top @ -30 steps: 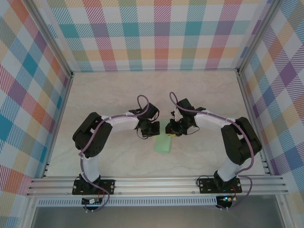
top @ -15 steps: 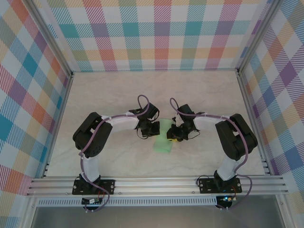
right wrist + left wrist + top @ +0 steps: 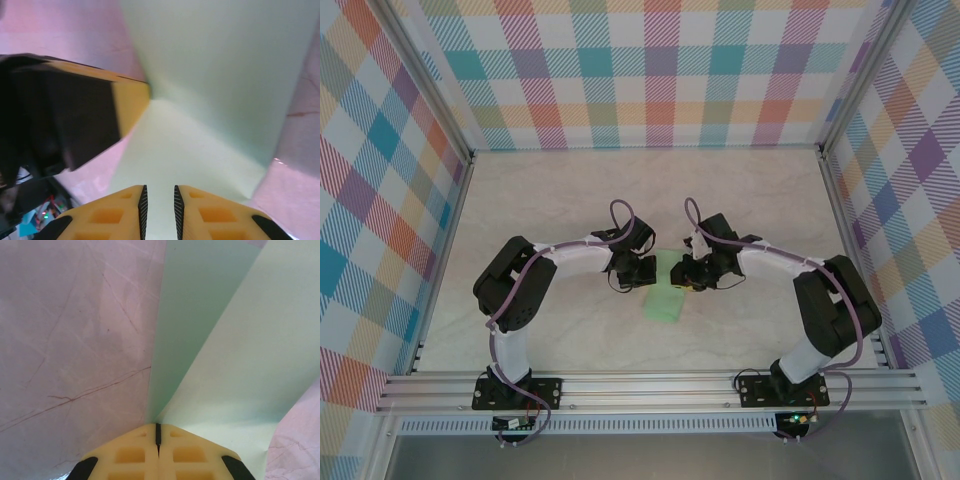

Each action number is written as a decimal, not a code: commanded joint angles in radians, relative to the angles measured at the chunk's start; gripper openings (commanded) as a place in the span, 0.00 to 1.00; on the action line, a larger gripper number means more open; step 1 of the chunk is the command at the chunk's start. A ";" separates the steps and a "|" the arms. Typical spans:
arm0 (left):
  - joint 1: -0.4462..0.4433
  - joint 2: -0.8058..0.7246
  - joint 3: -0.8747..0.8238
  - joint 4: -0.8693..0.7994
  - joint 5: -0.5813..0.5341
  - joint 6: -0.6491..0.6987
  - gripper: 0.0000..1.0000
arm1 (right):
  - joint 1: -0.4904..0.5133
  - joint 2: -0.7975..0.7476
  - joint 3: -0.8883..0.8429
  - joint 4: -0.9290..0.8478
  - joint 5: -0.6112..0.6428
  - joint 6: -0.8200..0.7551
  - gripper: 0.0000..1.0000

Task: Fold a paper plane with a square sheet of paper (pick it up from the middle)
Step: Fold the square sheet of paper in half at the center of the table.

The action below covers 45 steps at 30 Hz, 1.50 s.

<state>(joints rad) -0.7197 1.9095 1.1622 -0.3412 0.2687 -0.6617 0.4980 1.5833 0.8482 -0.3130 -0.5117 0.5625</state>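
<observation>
The paper plane [image 3: 665, 298] is a pale mint-green folded sheet lying on the table between the two grippers. My left gripper [image 3: 647, 271] is shut, and its tips [image 3: 158, 432] rest against the paper [image 3: 240, 350] at the point where a darker flap rises from the lighter layer. From the right wrist view, a left finger [image 3: 131, 100] touches the paper's crease. My right gripper [image 3: 686, 281] hovers low over the sheet [image 3: 215, 65], its jaws [image 3: 159, 200] a narrow gap apart with nothing gripped between them.
The pale marbled tabletop [image 3: 570, 190] is boxed in by checked walls and an aluminium frame [image 3: 650, 385] along the near edge. Both arms bend inward toward the middle, with purple cables looping above their wrists.
The right arm's elbow swung inward and then back out to the right, and its gripper shifted slightly over the paper. The left arm and the paper stayed put.
</observation>
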 commanded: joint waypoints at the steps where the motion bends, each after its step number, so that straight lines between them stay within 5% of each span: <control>1: -0.020 0.063 -0.015 -0.078 -0.006 0.016 0.00 | -0.002 -0.004 -0.065 0.056 -0.067 0.052 0.24; 14: -0.018 0.069 -0.018 -0.078 -0.004 0.020 0.00 | -0.001 0.050 -0.124 0.027 -0.004 0.014 0.25; 25: -0.018 0.069 -0.010 -0.084 0.000 0.026 0.00 | -0.001 -0.068 -0.111 0.035 -0.105 0.036 0.27; 39: -0.019 0.074 -0.006 -0.087 -0.002 0.026 0.00 | 0.017 0.088 -0.198 0.178 -0.086 0.075 0.26; 45: -0.020 0.078 -0.006 -0.088 -0.001 0.028 0.00 | 0.017 -0.026 -0.194 0.115 -0.096 0.060 0.27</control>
<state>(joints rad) -0.7197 1.9179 1.1770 -0.3603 0.2710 -0.6571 0.5079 1.6188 0.6693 -0.1585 -0.6033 0.6399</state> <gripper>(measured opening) 0.047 0.268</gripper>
